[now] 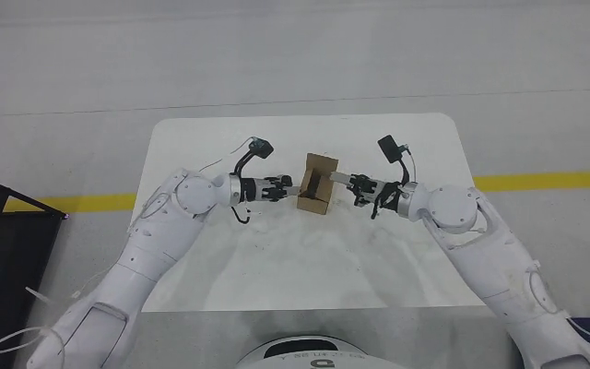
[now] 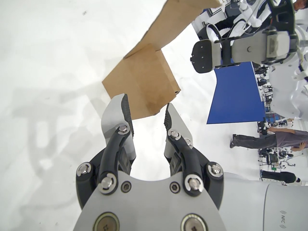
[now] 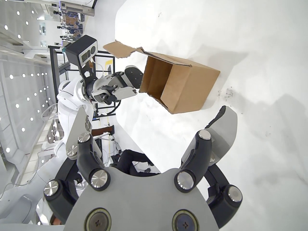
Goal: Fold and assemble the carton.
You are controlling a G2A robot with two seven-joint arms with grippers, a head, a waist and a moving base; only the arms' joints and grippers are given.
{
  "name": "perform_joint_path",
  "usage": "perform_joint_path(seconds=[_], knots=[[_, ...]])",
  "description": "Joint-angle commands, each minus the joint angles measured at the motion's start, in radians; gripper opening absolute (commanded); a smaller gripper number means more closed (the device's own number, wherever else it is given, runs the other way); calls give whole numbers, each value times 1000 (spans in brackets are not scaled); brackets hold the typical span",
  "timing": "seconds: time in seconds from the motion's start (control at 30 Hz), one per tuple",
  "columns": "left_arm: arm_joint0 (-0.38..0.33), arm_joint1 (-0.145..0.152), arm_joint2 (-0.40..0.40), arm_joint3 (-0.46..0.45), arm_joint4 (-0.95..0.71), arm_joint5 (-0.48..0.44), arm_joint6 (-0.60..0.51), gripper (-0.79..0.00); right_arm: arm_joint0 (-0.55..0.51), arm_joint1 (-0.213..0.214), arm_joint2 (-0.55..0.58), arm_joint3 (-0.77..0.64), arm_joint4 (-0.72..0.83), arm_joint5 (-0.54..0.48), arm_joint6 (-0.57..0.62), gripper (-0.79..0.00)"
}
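The carton [image 1: 316, 189] sits at the middle of the counter [image 1: 277, 267], between both arms, one flap raised; the left end effector [image 2: 146, 108], spread, straddles its edge and is nearer; the right end effector [image 3: 152, 115], also spread, hangs just beside the opposite side.

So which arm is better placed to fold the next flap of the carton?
Probably the left. The left gripper is open at the open end of the carton, with a carton edge between its fingers. The right gripper, also open, stands apart from the closed side wall.
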Motion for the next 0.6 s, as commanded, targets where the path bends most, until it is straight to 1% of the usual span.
perform_joint_path(seconds=[0.0,0.1,0.23,0.27,0.33,0.43,0.47,0.5,0.57], knots=[[-16,-8,24,20,19,6,15,-453,-5,-1,-2,9,1,-2,-3,0],[-37,-19,55,48,45,8,27,-453,-13,-2,5,6,2,11,-19,0],[-61,-29,84,71,82,13,32,-462,-30,0,23,-4,9,3,-14,0],[-67,-31,89,73,87,15,32,-480,-34,1,26,-5,8,5,-13,0],[-72,-34,94,74,92,15,36,-554,-37,1,28,-8,6,5,-10,0],[-77,-38,102,71,100,26,37,-631,-38,0,29,-13,-1,6,-5,0],[-78,-39,104,68,105,28,39,-640,-39,0,28,-15,-5,7,-5,0],[-79,-39,105,65,109,31,40,-640,-39,0,28,-17,-9,9,-6,0],[-77,-38,101,53,114,34,42,-600,-41,0,27,-24,-15,6,-5,0]])
